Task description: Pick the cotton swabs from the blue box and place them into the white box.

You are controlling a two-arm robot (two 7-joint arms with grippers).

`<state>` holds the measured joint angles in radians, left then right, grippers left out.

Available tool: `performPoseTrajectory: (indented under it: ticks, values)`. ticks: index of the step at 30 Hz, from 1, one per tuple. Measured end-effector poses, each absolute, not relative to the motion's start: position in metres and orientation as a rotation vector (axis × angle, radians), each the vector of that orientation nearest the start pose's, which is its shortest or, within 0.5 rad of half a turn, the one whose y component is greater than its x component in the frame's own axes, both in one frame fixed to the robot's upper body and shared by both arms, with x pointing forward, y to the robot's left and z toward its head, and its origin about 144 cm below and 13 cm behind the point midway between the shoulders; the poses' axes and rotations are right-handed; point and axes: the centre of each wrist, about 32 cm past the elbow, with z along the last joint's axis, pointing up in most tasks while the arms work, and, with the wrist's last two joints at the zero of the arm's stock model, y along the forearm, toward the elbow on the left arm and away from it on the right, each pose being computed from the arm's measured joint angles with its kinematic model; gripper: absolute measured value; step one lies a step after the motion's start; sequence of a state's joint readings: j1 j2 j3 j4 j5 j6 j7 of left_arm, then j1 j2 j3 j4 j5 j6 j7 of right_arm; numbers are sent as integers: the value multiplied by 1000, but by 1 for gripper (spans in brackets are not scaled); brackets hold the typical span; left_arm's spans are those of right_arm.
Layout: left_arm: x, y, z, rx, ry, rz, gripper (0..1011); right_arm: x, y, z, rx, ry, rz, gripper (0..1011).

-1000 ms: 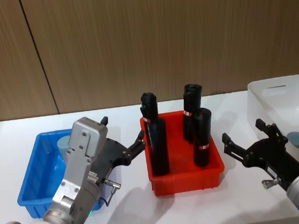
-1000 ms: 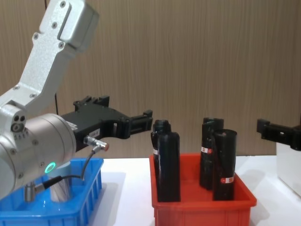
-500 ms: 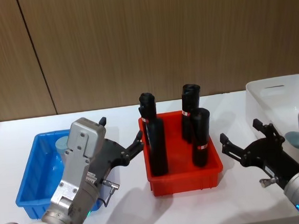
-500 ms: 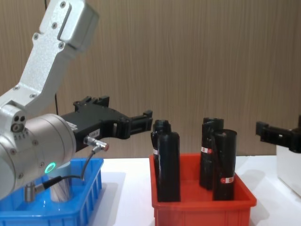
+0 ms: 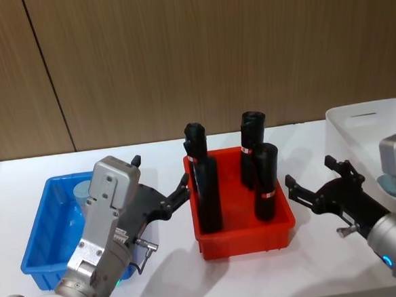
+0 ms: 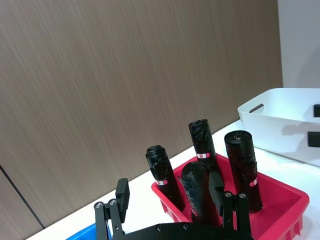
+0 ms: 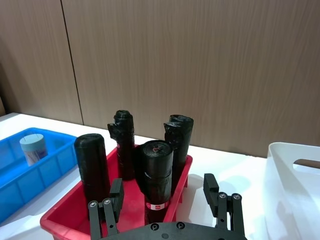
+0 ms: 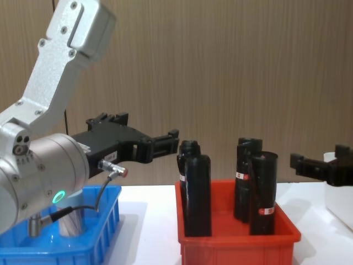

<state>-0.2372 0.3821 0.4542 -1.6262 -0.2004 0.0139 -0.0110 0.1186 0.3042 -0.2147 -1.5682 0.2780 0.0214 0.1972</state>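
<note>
Cotton swabs (image 5: 84, 192) sit in the blue box (image 5: 44, 230). Right claw (image 5: 310, 174), open, has shifted nearer the red bin (image 5: 245, 241); left claw (image 5: 160, 172), open, unmoved. Black bottles' (image 5: 267, 181) labels unreadable.

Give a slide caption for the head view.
Jaws open, left gripper and right gripper flank the red bin; cotton swabs sit in the blue box.

Bright, even overhead light; soft shadows on white table (image 5: 172, 259); slight sheen inside blue box (image 5: 37, 234); views sharp
</note>
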Motion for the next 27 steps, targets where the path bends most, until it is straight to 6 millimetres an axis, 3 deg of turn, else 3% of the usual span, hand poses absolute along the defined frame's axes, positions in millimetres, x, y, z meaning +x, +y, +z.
performPoseTrajectory:
  ticks: [27]
  values:
    - [492, 198, 1204, 61, -268, 1124, 1004, 562, -258, 1161, -5, 34, -1064, 1002]
